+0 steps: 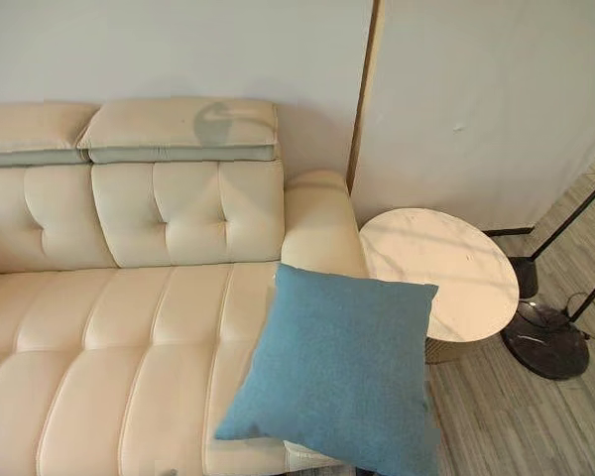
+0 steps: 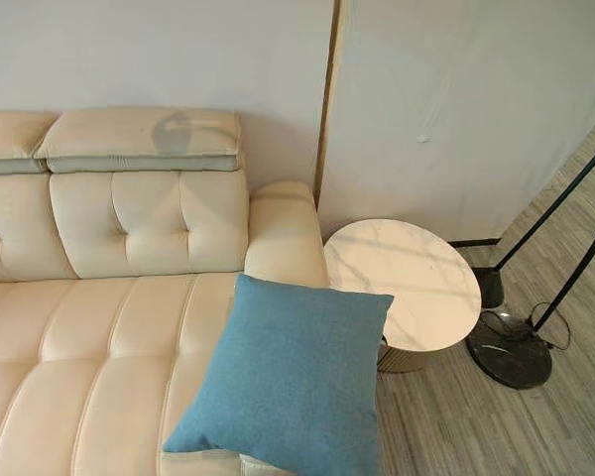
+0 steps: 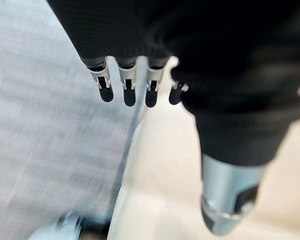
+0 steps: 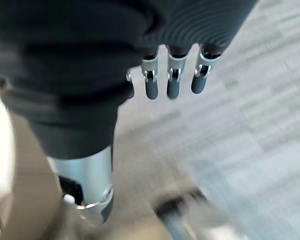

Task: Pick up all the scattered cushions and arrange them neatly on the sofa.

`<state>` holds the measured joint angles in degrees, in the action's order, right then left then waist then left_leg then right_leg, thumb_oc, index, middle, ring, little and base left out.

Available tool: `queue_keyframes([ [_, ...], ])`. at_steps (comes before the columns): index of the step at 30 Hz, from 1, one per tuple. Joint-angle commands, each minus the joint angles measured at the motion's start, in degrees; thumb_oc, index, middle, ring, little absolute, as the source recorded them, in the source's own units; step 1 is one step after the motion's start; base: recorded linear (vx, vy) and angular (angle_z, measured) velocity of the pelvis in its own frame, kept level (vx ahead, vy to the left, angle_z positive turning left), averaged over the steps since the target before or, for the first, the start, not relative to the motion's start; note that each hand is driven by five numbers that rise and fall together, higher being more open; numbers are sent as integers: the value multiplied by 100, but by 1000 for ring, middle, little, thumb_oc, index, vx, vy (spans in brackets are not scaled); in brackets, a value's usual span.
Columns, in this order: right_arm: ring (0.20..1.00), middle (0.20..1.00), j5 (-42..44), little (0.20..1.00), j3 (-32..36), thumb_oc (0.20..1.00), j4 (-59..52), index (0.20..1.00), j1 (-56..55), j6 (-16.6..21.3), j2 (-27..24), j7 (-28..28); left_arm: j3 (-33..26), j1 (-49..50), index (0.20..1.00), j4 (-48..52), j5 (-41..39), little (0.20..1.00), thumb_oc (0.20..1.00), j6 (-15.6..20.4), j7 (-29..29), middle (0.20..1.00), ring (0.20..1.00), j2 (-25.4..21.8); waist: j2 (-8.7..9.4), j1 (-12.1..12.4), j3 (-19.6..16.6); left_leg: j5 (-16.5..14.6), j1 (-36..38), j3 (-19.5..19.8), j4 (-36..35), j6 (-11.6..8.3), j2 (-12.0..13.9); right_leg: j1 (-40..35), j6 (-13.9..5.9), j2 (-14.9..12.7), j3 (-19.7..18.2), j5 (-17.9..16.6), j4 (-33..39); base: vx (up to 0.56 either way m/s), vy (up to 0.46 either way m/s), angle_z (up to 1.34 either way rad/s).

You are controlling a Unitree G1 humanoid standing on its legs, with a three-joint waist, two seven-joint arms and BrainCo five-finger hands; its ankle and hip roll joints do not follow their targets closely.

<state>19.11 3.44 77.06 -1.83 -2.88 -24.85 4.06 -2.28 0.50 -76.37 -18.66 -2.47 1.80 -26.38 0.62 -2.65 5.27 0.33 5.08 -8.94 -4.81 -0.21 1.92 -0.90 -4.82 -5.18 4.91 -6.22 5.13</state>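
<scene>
A blue square cushion [image 1: 342,367] lies tilted at the right end of the cream leather sofa [image 1: 129,337]. Its top corner rests by the armrest [image 1: 322,223] and its lower edge hangs over the seat's front. No hand touches it. In the left wrist view my left hand [image 3: 129,87] hangs with relaxed, straight fingers and holds nothing, with grey floor and the sofa's pale edge beyond it. My right hand [image 4: 173,80] hangs the same way above the grey floor, open and empty.
A round white marble side table [image 1: 441,268] stands just right of the armrest. Beside it a floor lamp's dark round base [image 1: 545,342] and thin black poles [image 1: 575,213] rise over the grey wood floor. A white wall runs behind the sofa.
</scene>
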Motion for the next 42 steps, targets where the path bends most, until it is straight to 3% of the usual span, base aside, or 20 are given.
queue_keyframes([
  [1,1000,1000,-28,1000,159,1000,254,1000,449,-25,-442,-4,-42,-687,1000,-127,293,1000,1000,84,-2,1000,1000,-642,160,-98,-42,-188,-102,-199,-19,-171,-41,-235,-125,186,227,837,-13,6,-59,-5],
  [4,1000,1000,73,1000,273,1000,-37,1000,664,25,-822,69,-45,-1018,1000,119,32,1000,1000,136,37,1000,1000,-891,118,-163,-59,-165,-124,-176,-19,-204,-35,-219,-124,193,260,832,-13,-3,-15,1],
  [10,1000,1000,234,1000,202,1000,-1279,1000,793,175,-687,284,-43,-1217,1000,671,-609,1000,1000,268,211,1000,1000,-669,59,-233,-91,-183,-102,-226,-19,-206,-29,-226,-114,198,243,832,-13,-7,6,-4],
  [13,1000,1000,247,1000,-170,1000,-2531,1000,979,260,-164,444,22,-1310,1000,1219,-1081,1000,1000,349,385,1000,1000,-354,19,-246,-116,-208,-35,-289,-19,-201,-20,-266,-87,202,217,843,-13,-4,22,-14],
  [19,1000,1000,-71,1000,-939,1000,-3685,1000,1147,173,465,425,364,-1320,1000,1402,-765,1000,1000,275,467,1000,1000,86,21,-218,-143,-231,1,-331,-19,-187,-18,-284,-63,191,201,822,-13,-1,3,-1],
  [27,1000,1000,-397,1000,-1740,1000,-3987,1000,1228,106,946,329,742,-1420,1000,1255,-652,1000,1000,211,493,1000,1000,738,80,-173,-114,-239,-6,-304,-19,-173,-28,-299,-42,168,249,824,-13,0,0,0],
  [36,1000,1000,-467,1000,-2102,1000,-3967,1000,913,62,1158,196,1305,-1461,1000,1643,-448,1000,1000,218,364,1000,1000,1133,133,-197,-46,-241,-41,-257,-19,-172,-26,-294,-32,158,295,848,-13,0,0,0],
  [42,1000,1000,-247,1000,-2421,1000,-3917,1000,891,109,1240,25,2124,-1675,1000,2002,14,1000,1000,208,168,1000,1000,1323,133,-274,78,-216,-146,-286,-19,-170,-4,-164,-39,175,237,818,-13,0,0,0],
])
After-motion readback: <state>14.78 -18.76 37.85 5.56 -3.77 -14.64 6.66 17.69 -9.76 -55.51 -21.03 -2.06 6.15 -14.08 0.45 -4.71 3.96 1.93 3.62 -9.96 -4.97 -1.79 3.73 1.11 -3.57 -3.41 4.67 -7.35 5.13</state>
